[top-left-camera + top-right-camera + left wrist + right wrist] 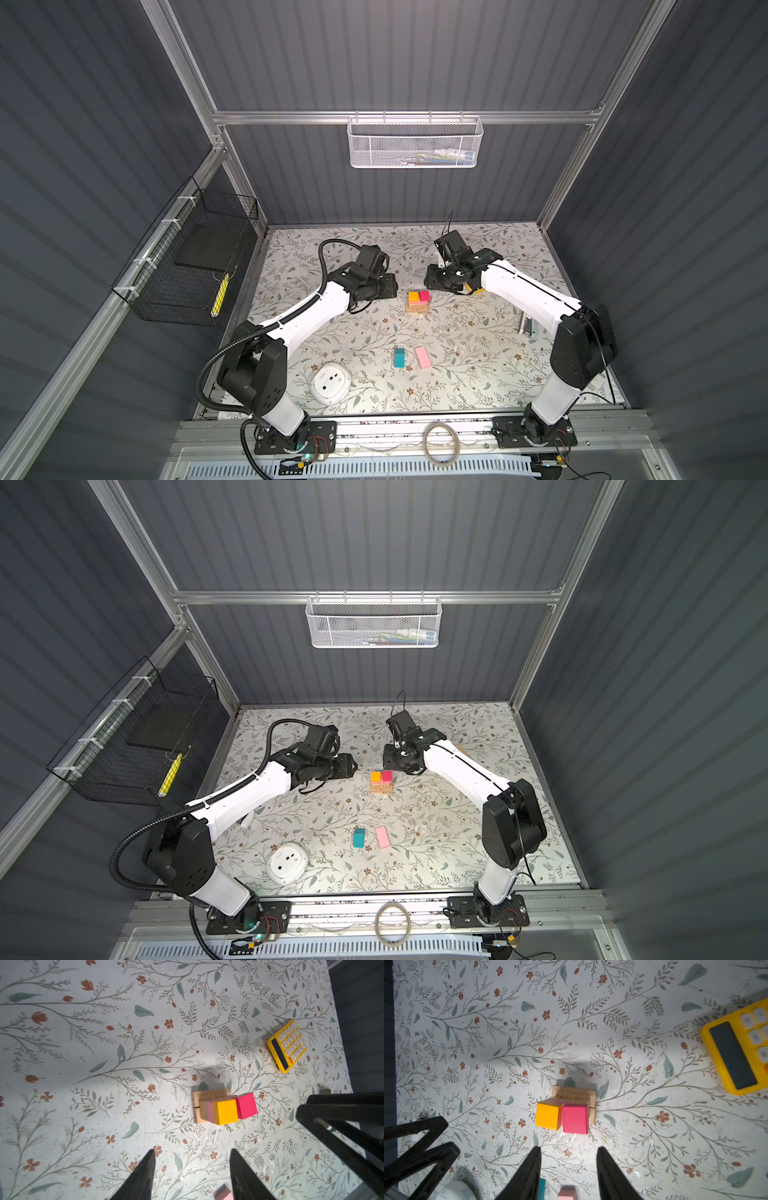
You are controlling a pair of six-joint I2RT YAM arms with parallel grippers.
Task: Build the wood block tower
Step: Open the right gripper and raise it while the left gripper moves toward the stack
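Inside grey ribbed walls [415, 62] we see the floral bench [478, 374], the left pincer [192, 1150] and right pincer [569, 1148] flanking the tower [418, 303], both parted and empty, then the white round device [330, 382], pink slab [423, 357] and teal block [399, 357] lying apart on the tower's near side.

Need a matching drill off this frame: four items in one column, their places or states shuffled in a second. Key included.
1. orange wooden cube
2. teal peaked wooden block
3. yellow plastic calculator
4. white round device

A. by the left arm's base
B. on the partly built tower, beside the magenta-red wooden cube
C. lying on the table, beside a loose pale pink slab
D. keys up, touching no block

Pairs: 1-B, 2-C, 3-D, 4-A
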